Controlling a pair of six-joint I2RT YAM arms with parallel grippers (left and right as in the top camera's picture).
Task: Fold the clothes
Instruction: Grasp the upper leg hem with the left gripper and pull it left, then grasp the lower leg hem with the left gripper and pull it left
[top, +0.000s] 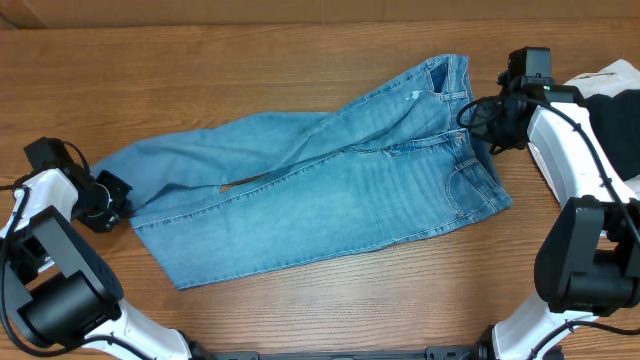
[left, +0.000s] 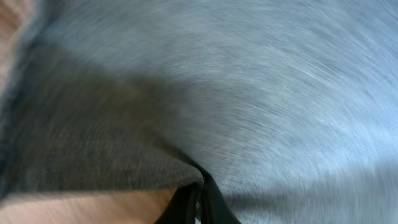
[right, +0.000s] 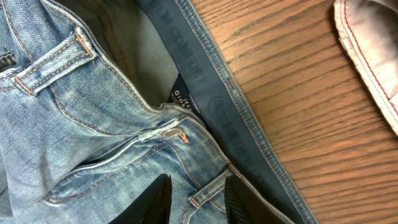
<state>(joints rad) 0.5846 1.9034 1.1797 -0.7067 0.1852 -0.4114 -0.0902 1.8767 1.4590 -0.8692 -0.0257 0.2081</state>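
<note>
Jeans (top: 330, 190) lie flat across mid-frame on the table (top: 250, 70), waistband at upper right, hems at left. At the hem sits the left gripper (top: 108, 200); at the waistband, the right gripper (top: 482, 118). Bare wood above and below gives folding room. An off-white garment (top: 612, 78) crowds the right edge.

Left wrist view, blurred: left fingers (left: 186, 202) appear clenched on a denim fold.

Right wrist view: right fingers (right: 160, 199) stand apart astride the pocket seam; whether they grip cannot be told.

Judgement: the cloth is heavy, limp and not slippery; waistband and hems are the sound holds.

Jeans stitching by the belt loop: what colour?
Orange-tan, on the belt loop of the jeans; clearest in the right wrist view.
</note>
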